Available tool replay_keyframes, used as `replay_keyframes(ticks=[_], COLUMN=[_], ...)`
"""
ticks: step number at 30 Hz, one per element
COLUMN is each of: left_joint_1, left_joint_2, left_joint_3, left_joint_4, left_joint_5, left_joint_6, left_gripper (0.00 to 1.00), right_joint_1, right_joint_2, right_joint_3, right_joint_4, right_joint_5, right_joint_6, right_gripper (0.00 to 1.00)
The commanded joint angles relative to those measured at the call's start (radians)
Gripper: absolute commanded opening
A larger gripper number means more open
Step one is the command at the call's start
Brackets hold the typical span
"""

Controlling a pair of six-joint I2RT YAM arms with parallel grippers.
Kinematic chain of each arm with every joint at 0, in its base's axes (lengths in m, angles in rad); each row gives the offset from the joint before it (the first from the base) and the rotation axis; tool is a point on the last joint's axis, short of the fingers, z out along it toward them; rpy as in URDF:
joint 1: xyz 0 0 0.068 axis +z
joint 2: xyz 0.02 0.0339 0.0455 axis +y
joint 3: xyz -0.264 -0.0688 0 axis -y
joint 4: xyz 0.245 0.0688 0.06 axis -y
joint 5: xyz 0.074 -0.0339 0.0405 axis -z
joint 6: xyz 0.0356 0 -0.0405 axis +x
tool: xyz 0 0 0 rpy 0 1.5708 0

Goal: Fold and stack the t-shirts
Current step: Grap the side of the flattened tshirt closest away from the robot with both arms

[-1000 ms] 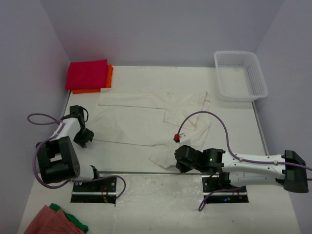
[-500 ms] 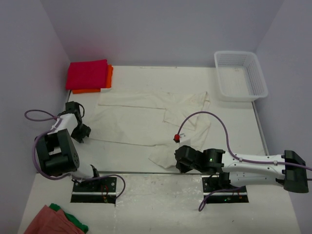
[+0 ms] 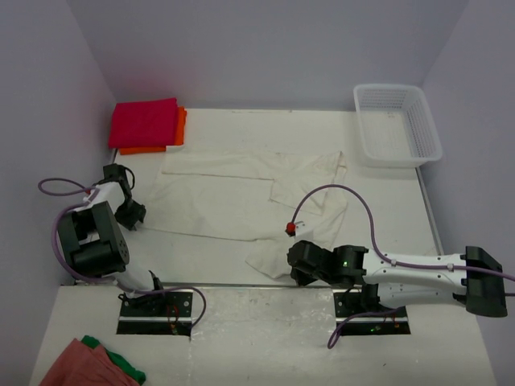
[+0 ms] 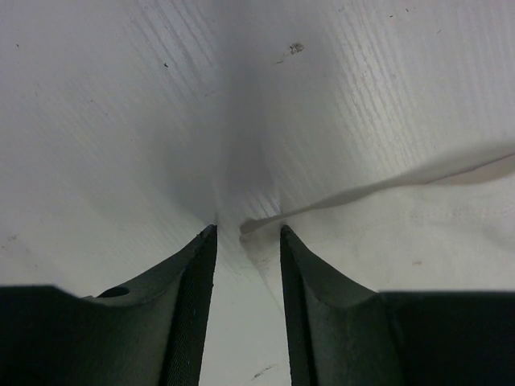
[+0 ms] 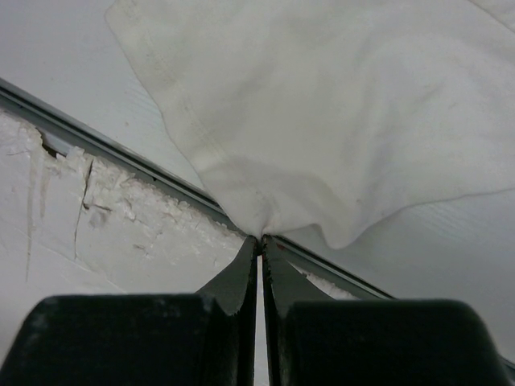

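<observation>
The white table (image 3: 265, 133) fills the middle of the top view. Most of its centre is covered by the cream-white t-shirt (image 3: 225, 201), which is spread wide and flat. It is faintly creased, with a sleeve folded over at right of centre and its lower right corner drawn down toward the table's near edge. The white mesh basket (image 3: 398, 121) sits at the upper right. At the upper left the magenta-red t-shirt (image 3: 145, 122) lies folded into a neat square on top of the orange t-shirt (image 3: 181, 125), which shows only as a strip along its right and bottom edges. A salmon-pink cloth (image 3: 76, 366) and a green cloth (image 3: 129, 371) are bunched in the lower left corner, off the table. The right gripper (image 5: 259, 239), low and right of centre in the top view, is pinched tight on a gathered bit of the cream shirt's hem, which fans upward from the fingertips in soft folds. The left gripper (image 4: 248, 232), at the left edge of the cream shirt, has its jaws narrowly parted and holds nothing, with a thin corner of the shirt's edge lying just at the gap.
</observation>
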Motion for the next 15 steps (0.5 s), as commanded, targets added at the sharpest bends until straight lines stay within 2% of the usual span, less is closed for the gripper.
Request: replay_keyframes(ticks=[1, 5, 7, 14, 15], left_joint_1=[0.009, 0.009, 0.009, 0.011, 0.011], left_joint_2=[0.013, 0.021, 0.029, 0.024, 0.018], left_joint_3=[0.014, -0.006, -0.012, -0.009, -0.003], left_joint_4=[0.037, 0.060, 0.064, 0.055, 0.052], left_joint_5=[-0.002, 0.002, 0.007, 0.009, 0.010], left_joint_6=[0.020, 0.019, 0.017, 0.022, 0.023], left_gripper=[0.38, 0.36, 0.28, 0.16, 0.09], right_joint_1=[0.000, 0.000, -0.001, -0.001, -0.001], right_joint_2=[0.010, 0.018, 0.018, 0.029, 0.032], right_joint_3=[0.013, 0.013, 0.013, 0.027, 0.031], right_joint_4=[0.011, 0.011, 0.013, -0.009, -0.015], right_joint_5=[0.006, 0.005, 0.005, 0.011, 0.014], right_joint_6=[0.012, 0.012, 0.014, 0.025, 0.031], right_gripper=[0.00, 0.00, 0.00, 0.00, 0.00])
